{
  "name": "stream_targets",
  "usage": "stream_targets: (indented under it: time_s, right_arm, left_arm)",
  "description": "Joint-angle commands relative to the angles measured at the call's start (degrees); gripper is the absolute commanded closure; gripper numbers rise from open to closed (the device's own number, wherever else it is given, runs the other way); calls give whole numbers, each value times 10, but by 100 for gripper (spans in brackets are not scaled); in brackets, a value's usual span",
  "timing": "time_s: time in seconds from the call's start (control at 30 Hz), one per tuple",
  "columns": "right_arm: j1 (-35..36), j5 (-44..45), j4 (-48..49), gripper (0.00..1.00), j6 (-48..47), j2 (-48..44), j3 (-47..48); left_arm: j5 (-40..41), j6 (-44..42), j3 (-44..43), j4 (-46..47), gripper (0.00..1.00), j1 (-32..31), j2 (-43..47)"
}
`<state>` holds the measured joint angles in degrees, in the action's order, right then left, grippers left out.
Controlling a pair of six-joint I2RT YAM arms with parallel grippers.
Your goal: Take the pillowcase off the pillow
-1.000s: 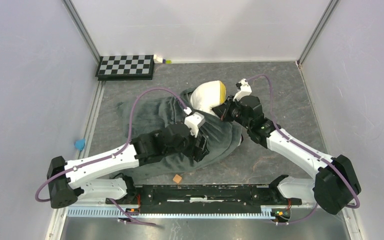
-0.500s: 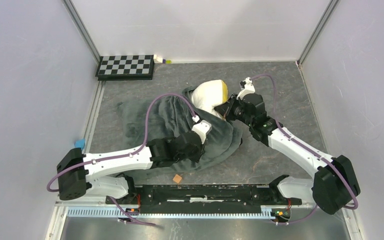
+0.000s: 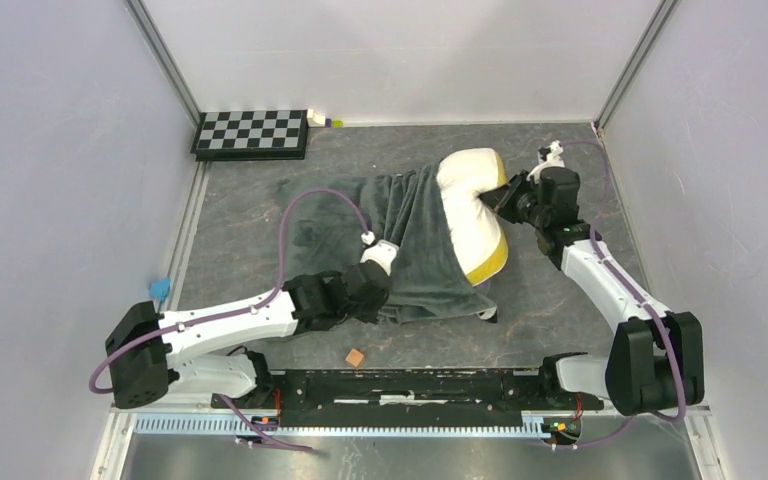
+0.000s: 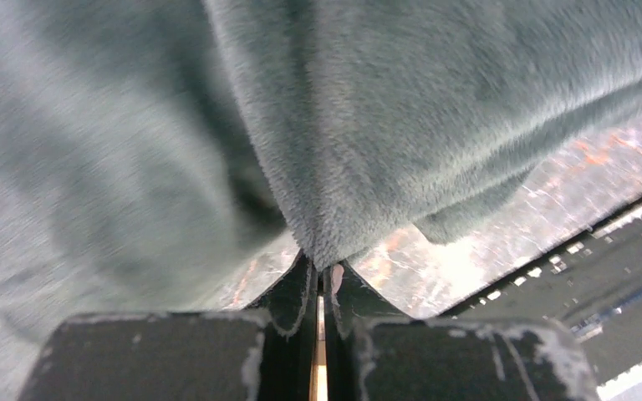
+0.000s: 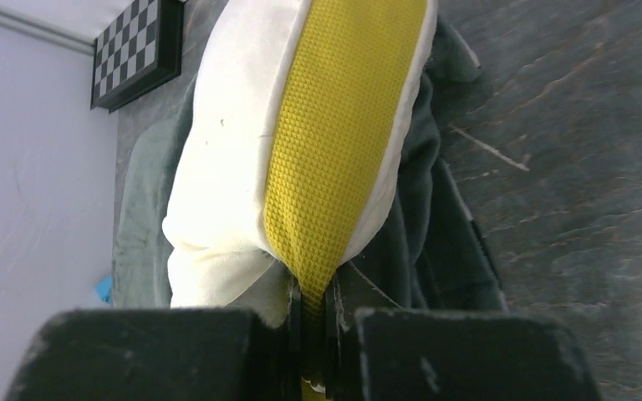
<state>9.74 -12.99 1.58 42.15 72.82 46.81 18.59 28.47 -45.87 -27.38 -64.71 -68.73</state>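
the grey-green pillowcase (image 3: 405,235) is lying mid-table, covering only the left part of the pillow (image 3: 468,200), whose white bulk and yellow edge are sticking out to the right. the left gripper (image 4: 319,269) is pinching the pillowcase's near hem, fingers clenched on the plush. the right gripper (image 5: 309,294) is clamping the pillow's yellow edge. a checkerboard (image 3: 252,133) is sitting in the table's (image 3: 560,300) far left corner.

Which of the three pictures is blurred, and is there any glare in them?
Left wrist view: the pillowcase is smeared by blur, and the table beside it glares almost white. Right wrist view: sharp, the yellow weave of the pillow reads clearly, no glare. Top view: even light, soft shadows, nothing blurred.
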Motion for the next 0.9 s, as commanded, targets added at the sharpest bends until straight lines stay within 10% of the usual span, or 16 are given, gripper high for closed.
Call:
stream_targets:
  time_s: [0.0,0.2,0.43,0.6,0.77,0.87]
  right_arm:
    - [-60,10,63,100,-16,-3,46]
    - [-140,-34,17,100,-48,5,81]
    - [-213,-4,-37,100,-88,-3,103]
    - [-212,-116,34,98,-88,9,65]
    - [-212,-107,70,11,-91,-44,-21]
    - [-212,-55,32,2,-130,-90,-22]
  left_arm:
    - [-9,60,30,-58,98,71,9]
    - [-29,68,75,-30,98,223,62]
    - [-52,69,83,-4,97,259,126]
    - [-80,37,40,0,58,259,136]
    - [-56,30,3,39,15,261,116]
    - [-37,29,-22,53,5,274,73]
